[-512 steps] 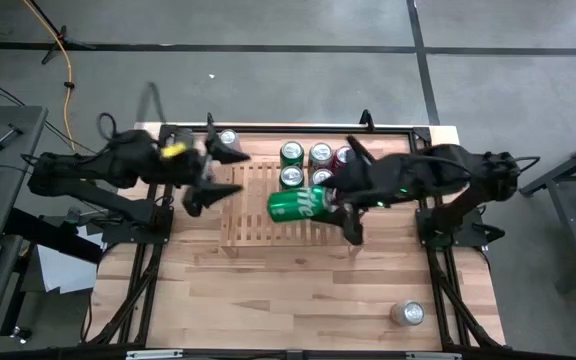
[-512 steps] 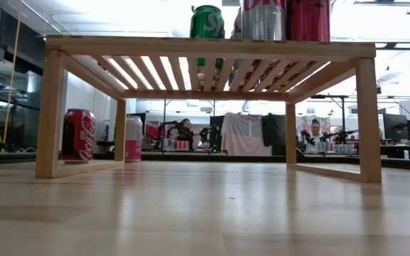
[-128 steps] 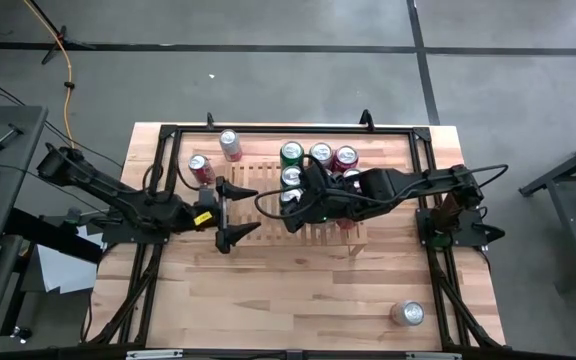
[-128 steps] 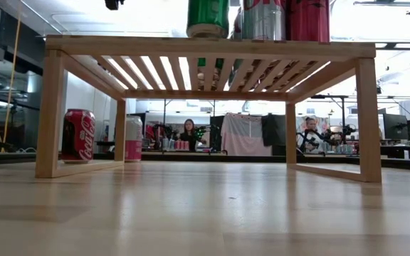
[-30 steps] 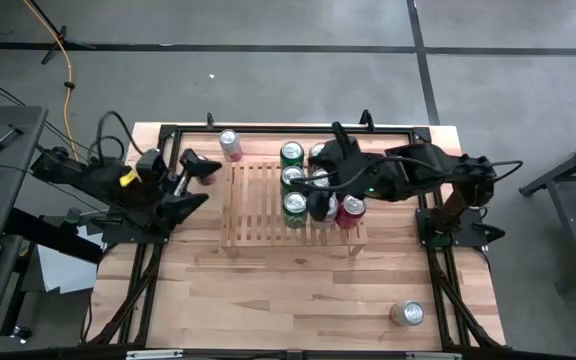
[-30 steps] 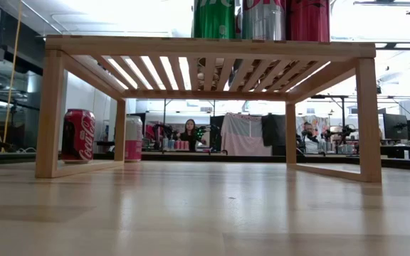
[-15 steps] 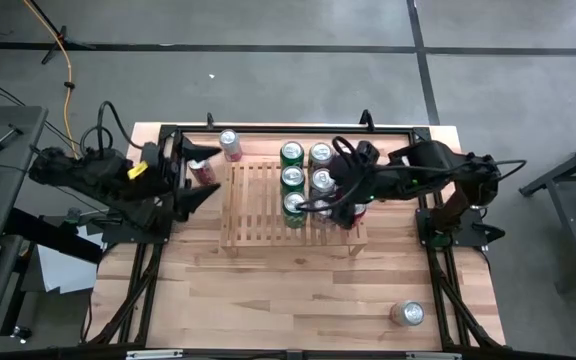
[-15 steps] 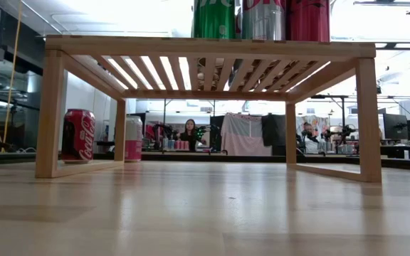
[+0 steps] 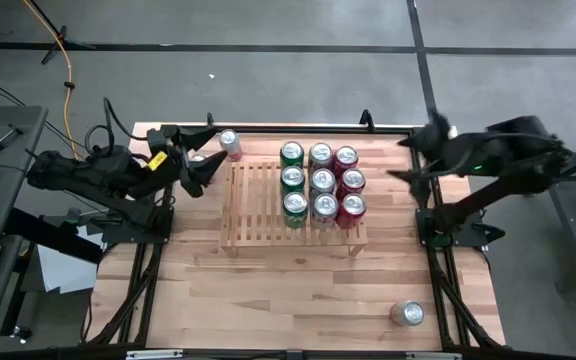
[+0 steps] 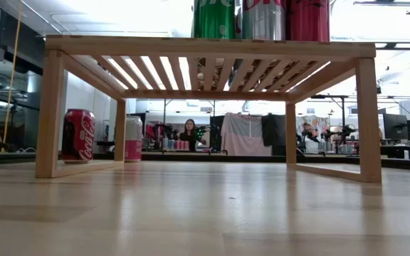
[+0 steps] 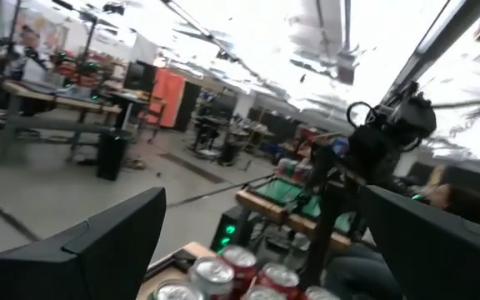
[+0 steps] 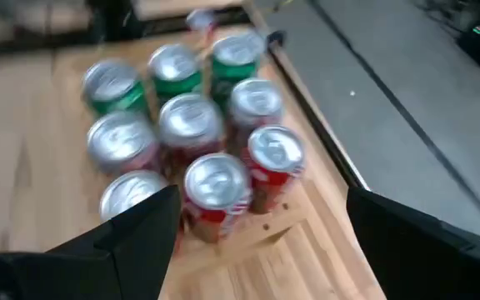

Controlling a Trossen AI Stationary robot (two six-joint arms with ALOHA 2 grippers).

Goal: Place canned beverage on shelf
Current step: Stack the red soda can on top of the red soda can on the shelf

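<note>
— Cans (image 9: 321, 181) stand in three rows on the right part of the shelf (image 9: 251, 205), so its left stays free.
— And my grippers?
— Left gripper (image 9: 200, 170) hovers open near loose cans; right gripper (image 9: 415, 158) is open, empty.

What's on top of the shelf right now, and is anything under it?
On the shelf stand nine upright cans, three green, three silver-topped, three red, filling its right part. The low view shows bare table under it; two cans stand beyond its far-left leg. The middle cans' labels are partly hidden.
</note>
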